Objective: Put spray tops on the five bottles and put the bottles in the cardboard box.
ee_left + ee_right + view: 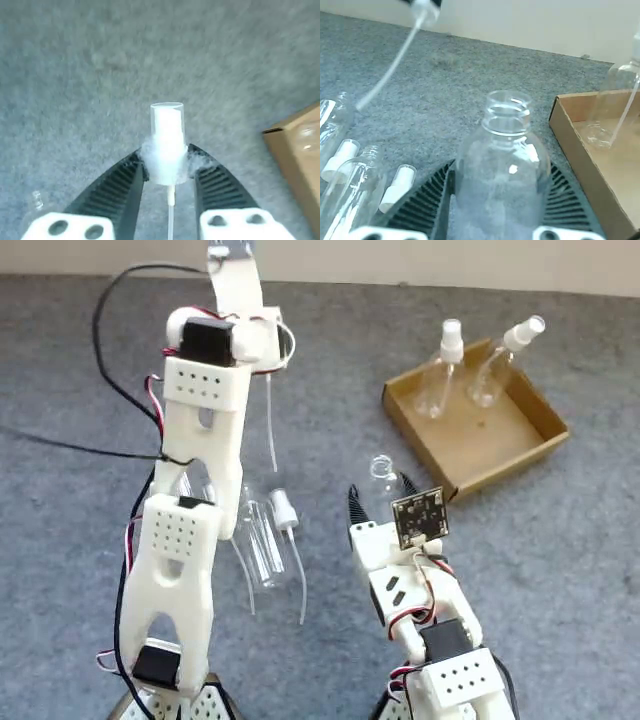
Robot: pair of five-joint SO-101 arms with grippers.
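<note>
Holding an uncapped bottle upright above the grey carpet, the right gripper is clamped around its body, one ribbed jaw on each side. The open neck points straight up and is unobstructed. Whether the base rests on the carpet cannot be told. The left gripper is clenched on the collar of a spray top, raised well above the surface, with its dip tube trailing back between the jaws. The governing relation is that the tube's free end must enter the bottle's neck, and the two are apart. In the high view the tube lies to the robot's left of the neck and farther from the arm bases. In the right wrist view the top sits high and the tube runs slantwise, so its long axis is not in line with the bottle's upright axis. Judgement: the left arm must carry the top rightward and bring the tube plumb before lowering, and the thin tube may catch on the rim. The cardboard box stands just to the right of the held bottle, with two capped bottles at its far side and bare floor to spare. Further uncapped bottles and loose spray tops lie on the carpet beside the left arm, off the line between tube and neck.
</note>
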